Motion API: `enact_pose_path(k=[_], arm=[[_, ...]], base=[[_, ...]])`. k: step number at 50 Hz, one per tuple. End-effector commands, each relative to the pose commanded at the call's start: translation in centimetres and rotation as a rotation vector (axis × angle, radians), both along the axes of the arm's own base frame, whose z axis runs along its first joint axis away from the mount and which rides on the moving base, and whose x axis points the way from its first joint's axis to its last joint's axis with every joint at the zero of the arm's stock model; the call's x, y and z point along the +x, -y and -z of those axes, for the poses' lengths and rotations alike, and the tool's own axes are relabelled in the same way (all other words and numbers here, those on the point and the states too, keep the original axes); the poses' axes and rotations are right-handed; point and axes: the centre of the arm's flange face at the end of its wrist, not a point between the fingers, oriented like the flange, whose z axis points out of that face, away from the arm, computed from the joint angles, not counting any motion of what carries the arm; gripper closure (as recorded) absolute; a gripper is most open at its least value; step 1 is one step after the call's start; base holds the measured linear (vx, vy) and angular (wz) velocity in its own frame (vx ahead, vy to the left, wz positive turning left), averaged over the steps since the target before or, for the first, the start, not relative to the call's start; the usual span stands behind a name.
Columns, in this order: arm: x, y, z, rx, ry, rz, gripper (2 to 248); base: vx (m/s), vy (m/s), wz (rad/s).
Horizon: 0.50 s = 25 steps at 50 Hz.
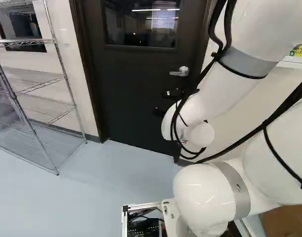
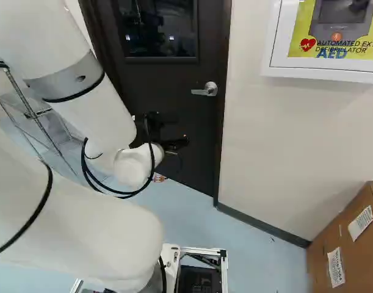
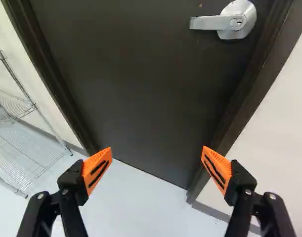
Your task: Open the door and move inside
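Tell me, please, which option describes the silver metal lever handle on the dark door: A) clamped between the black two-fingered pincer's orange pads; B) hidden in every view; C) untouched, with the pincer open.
C: in the wrist view, the orange pads of the pincer stand wide apart, and neither touches the lever handle.

Counted by kind
Twelve o'clock: one door [image 2: 149, 79], one window [image 1: 141, 24], one handle [image 3: 225, 21]; ten: one rack [image 1: 54, 42]; two: one cabinet [image 2: 323, 67]; four: one box [image 2: 326, 237], two labels [image 2: 336, 267].
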Motion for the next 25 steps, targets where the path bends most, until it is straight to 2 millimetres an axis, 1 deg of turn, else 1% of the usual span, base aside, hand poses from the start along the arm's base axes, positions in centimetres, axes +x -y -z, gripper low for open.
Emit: enact_pose_path(k=[25], arm=[[0.00, 0.00, 0.00, 0.000, 0.000, 0.000, 3]], base=[[0.109, -0.001, -0.017]])
